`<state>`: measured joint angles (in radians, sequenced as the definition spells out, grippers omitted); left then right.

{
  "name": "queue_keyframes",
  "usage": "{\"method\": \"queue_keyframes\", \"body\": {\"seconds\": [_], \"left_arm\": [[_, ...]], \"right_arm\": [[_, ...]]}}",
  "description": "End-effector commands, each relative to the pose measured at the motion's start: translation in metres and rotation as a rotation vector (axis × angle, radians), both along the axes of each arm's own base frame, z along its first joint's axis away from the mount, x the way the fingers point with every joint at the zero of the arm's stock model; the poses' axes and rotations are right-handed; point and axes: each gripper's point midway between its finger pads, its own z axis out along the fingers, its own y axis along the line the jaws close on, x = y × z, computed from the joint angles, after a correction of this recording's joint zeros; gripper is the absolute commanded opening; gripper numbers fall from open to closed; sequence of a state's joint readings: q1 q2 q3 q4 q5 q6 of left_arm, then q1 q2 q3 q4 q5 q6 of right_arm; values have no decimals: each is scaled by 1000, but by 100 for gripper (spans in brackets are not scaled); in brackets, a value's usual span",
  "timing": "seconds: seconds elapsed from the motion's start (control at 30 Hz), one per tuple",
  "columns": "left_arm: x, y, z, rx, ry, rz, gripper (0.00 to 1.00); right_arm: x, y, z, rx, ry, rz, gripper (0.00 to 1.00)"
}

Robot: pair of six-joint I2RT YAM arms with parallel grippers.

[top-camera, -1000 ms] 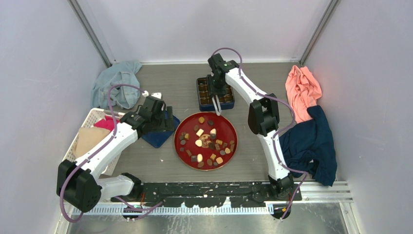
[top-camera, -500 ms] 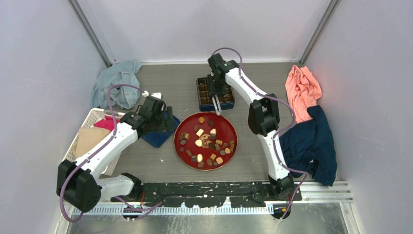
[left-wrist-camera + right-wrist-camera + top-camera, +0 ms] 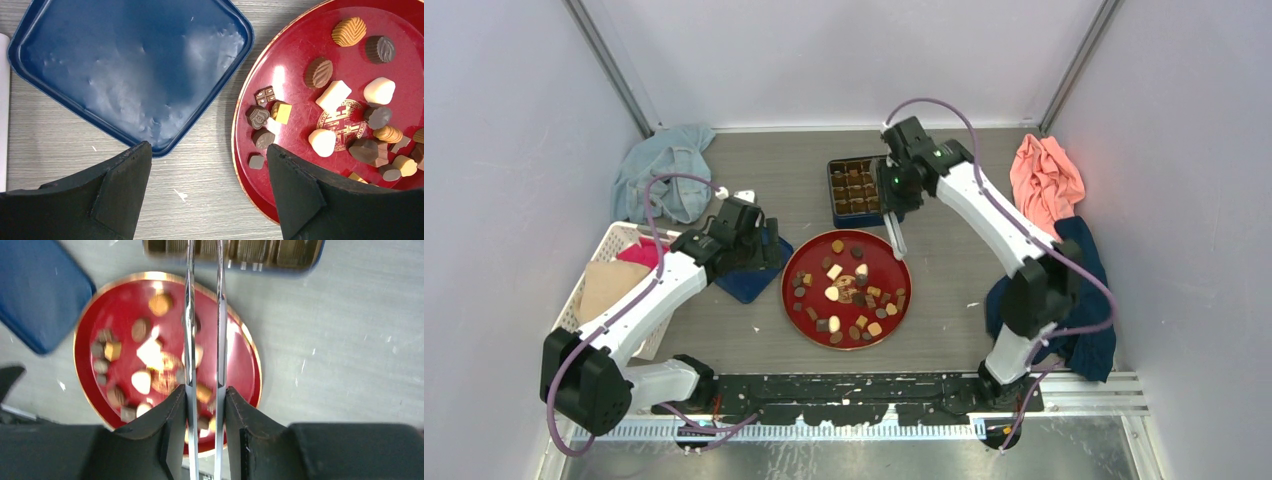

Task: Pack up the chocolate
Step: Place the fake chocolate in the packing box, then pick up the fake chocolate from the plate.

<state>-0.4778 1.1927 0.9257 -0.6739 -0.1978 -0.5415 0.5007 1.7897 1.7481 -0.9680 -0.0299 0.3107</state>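
Currently your right fingers [image 3: 205, 392] clamp tweezers [image 3: 189, 315], tips at the plate's [image 3: 295, 45] right rim. Chocolate [image 3: 834, 272] lies just leftward. Left fingers [image 3: 207, 147] spread, empty.

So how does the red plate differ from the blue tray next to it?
The red plate is round with a gold rim; the blue tray is square with rounded corners. The plate holds scattered chocolates; the tray lies empty. Both are shallow, glossy and flat on the table.
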Motion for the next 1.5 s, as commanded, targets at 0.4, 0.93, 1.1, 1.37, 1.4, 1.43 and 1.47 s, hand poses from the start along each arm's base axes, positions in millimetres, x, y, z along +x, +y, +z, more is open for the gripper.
{"method": "queue_keyframes", "body": {"seconds": [0.4, 0.93, 1.1, 1.37, 1.4, 1.43, 1.47], "left_arm": [[5, -9, 2, -50, -19, -11, 85], [2, -5, 1, -36, -16, 1, 85], [1, -3, 1, -30, -17, 7, 85], [2, -3, 2, -30, -20, 9, 85], [2, -3, 2, -29, -17, 9, 85], [1, -3, 1, -29, -17, 9, 85], [2, -3, 2, -29, -18, 8, 85]], "right_arm": [[-200, -18, -53, -81, 342, 146, 40], [-180, -4, -84, -154, 343, 178, 43], [-176, -6, -95, -192, 353, 184, 45], [-166, -17, -97, -228, 323, 156, 45], [-165, -19, -96, -227, 322, 149, 45], [-164, -21, -96, -226, 323, 144, 45], [-164, -22, -97, -228, 325, 141, 44]]}}
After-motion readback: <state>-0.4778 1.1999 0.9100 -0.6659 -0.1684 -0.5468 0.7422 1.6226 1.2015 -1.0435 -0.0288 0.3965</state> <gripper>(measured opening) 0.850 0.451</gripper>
